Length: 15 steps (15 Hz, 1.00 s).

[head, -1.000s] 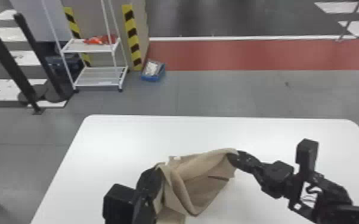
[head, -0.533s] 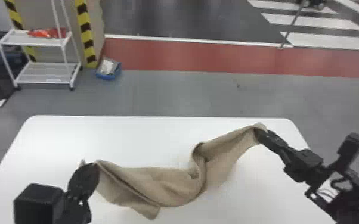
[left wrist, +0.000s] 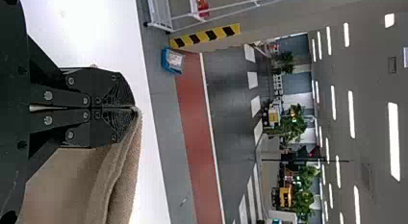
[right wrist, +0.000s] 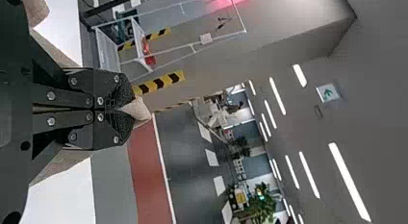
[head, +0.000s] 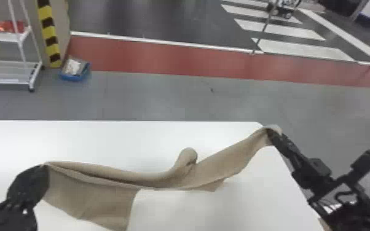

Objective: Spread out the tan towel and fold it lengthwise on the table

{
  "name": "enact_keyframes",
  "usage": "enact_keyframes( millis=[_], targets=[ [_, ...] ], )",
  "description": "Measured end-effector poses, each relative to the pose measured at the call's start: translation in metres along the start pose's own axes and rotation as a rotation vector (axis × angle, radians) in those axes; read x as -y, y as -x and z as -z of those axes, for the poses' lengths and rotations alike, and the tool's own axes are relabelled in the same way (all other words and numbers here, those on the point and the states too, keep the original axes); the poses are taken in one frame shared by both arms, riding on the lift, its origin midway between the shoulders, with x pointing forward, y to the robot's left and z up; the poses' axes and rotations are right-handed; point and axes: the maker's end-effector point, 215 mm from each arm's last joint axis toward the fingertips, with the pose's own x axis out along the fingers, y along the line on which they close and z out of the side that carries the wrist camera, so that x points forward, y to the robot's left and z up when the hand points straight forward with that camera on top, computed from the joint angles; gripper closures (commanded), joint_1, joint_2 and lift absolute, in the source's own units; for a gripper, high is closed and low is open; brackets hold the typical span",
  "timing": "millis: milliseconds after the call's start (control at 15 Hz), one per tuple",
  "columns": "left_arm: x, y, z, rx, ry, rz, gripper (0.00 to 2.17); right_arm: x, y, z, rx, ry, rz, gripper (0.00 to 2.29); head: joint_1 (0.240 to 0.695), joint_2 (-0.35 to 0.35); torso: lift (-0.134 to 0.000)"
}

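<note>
Spreading: our left claw (left wrist: 131, 109) and right claw (right wrist: 129, 110), closed on towel (head: 221, 164)
Held apart: likely opening it
Right: near table's (head: 101, 138) far-right corner

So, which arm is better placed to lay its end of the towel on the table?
Probably left: the left gripper holds the tan towel over the table, while the right gripper holds it near the table's far right corner.

The head view looks forward and down on the table (head: 101, 138) from above. Both wrist views, turned sideways, look from close behind the fingers (left wrist: 115, 84), past the table to the ceiling (left wrist: 370, 80). All three share the shelf (head: 9, 70) and red strip (head: 163, 60).
</note>
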Motion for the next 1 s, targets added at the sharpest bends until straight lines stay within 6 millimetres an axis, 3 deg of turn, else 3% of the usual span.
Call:
enact_keyframes(
  millis=[267,533,800,1000],
  targets=[
    [-0.011,-0.022,-0.004,0.005,0.012,0.003,1.85,0.031,-0.019,0.014,-0.008,0.020,0.101,2.25,0.695,-0.303,0.000],
    [-0.033,-0.078,-0.014,-0.012,0.046,0.000,1.85,0.041,-0.077,0.016,-0.022,0.054,0.114,2.25,0.695,-0.254,0.000],
    [-0.046,-0.141,-0.044,0.019,0.069,0.042,1.85,0.039,-0.134,-0.015,-0.003,0.078,0.104,2.25,0.693,-0.202,0.000],
    [-0.042,-0.170,-0.077,0.061,0.073,0.089,1.85,0.039,-0.155,-0.044,0.019,0.070,0.100,2.25,0.641,-0.200,0.000]
  ],
)
